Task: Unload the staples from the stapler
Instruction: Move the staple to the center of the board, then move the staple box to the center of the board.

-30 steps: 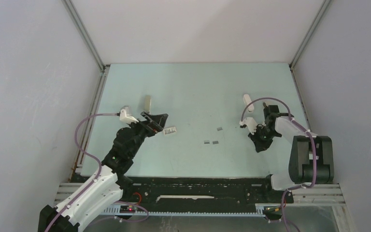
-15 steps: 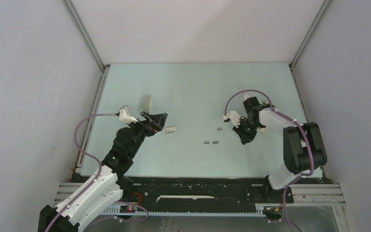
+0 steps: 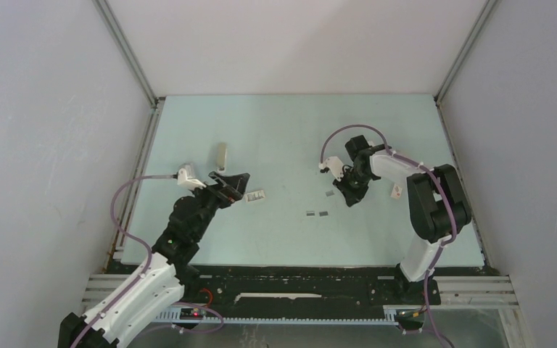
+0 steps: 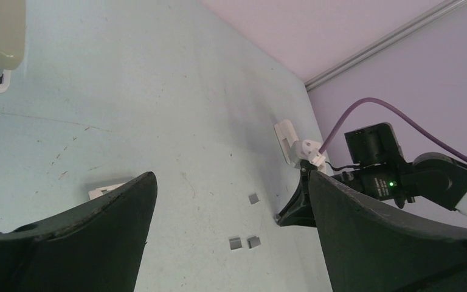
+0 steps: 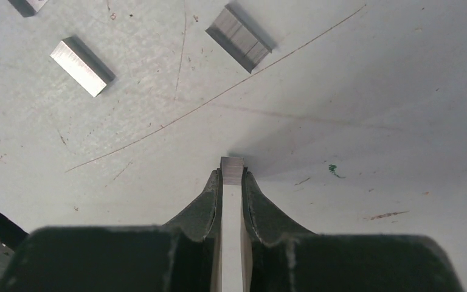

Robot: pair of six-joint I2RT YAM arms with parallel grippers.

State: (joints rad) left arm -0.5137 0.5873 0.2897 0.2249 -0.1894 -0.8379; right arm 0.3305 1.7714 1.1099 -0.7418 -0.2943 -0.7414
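My right gripper (image 5: 232, 177) is shut on a short grey strip of staples (image 5: 232, 169), pinched at its fingertips just over the table. Three more strips lie loose in front of it, the closest (image 5: 240, 38) ahead and another (image 5: 80, 58) to the left. From above, the right gripper (image 3: 348, 198) points down next to a single strip (image 3: 329, 193), with a pair (image 3: 317, 214) nearer the front. The beige-grey stapler lies behind the left gripper; in the top view it shows plainly. My left gripper (image 3: 238, 183) (image 4: 231, 179) is open and holds nothing.
The beige-grey slim stapler (image 3: 221, 154) (image 4: 0, 30) lies behind the left gripper. A small white printed box (image 3: 257, 196) (image 4: 106, 190) sits just right of the left gripper. A small white piece (image 3: 397, 191) shows beside the right arm. Walls close in left, right and back.
The right arm swung left from the table's right side to the loose strips, its gripper staying shut. The stapler stayed in plain view. The left arm barely shifted.
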